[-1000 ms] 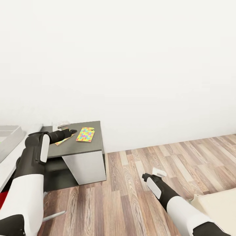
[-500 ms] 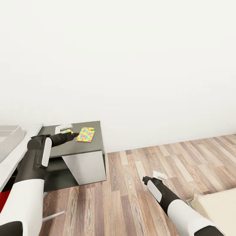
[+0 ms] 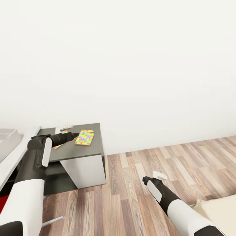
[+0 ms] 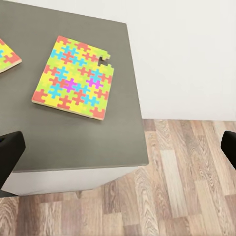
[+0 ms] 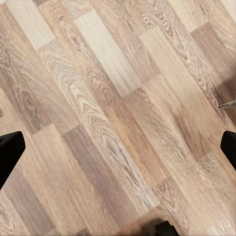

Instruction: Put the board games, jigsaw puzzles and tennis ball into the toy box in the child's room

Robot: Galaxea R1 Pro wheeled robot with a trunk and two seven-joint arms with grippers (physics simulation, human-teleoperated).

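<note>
Head view: left gripper [image 3: 74,134] hovers over the dark cabinet top [image 3: 90,149], just beside one jigsaw puzzle [image 3: 84,137]; a second puzzle [image 3: 58,146] peeks out behind the arm. Left wrist view: fingers spread wide, nothing held; the thin flat panel could slide off the near edge if pushed. Right wrist view: right gripper [image 5: 118,147] spread, empty, over the plank floor [image 5: 118,98].
</note>
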